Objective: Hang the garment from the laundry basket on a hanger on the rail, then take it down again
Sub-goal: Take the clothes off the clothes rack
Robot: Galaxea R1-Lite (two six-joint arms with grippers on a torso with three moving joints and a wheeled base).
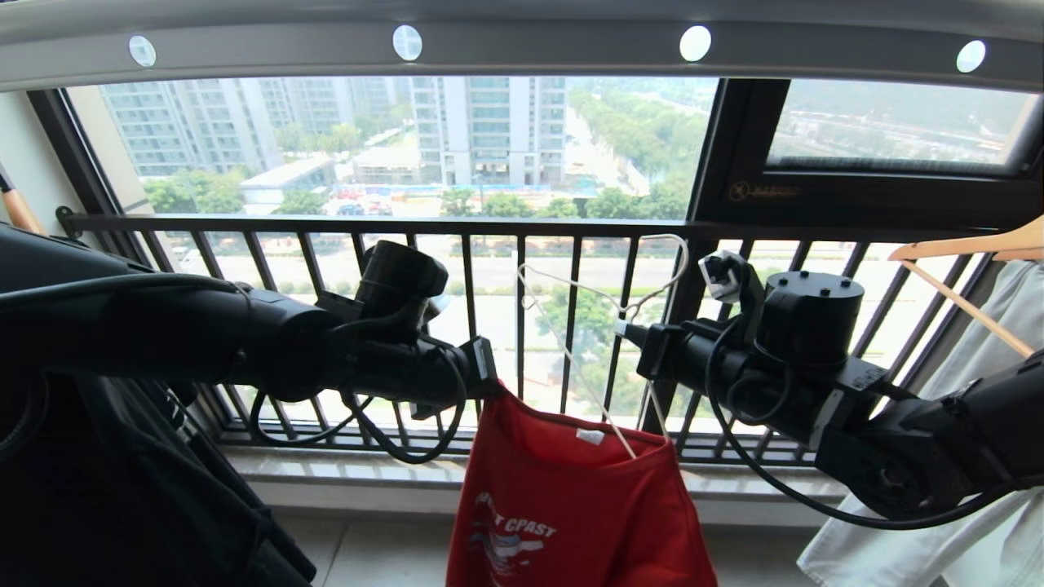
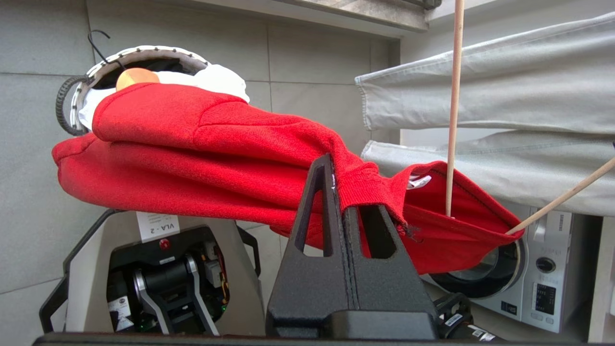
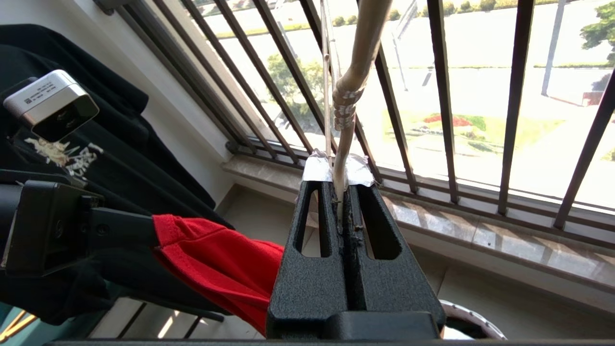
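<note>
The red garment hangs by its collar from my left gripper, which is shut on the ribbed neck edge. My right gripper is shut on the thin whitish hanger, just below its twisted neck. One hanger arm reaches down into the neck opening of the garment. The grey rail with round holes runs overhead, well above both grippers. The laundry basket sits on the floor below, white cloth showing inside.
A black T-shirt hangs at the left. At the right a pale garment hangs on a wooden hanger. The dark railing stands just behind the grippers. A washing machine is near the pale garment.
</note>
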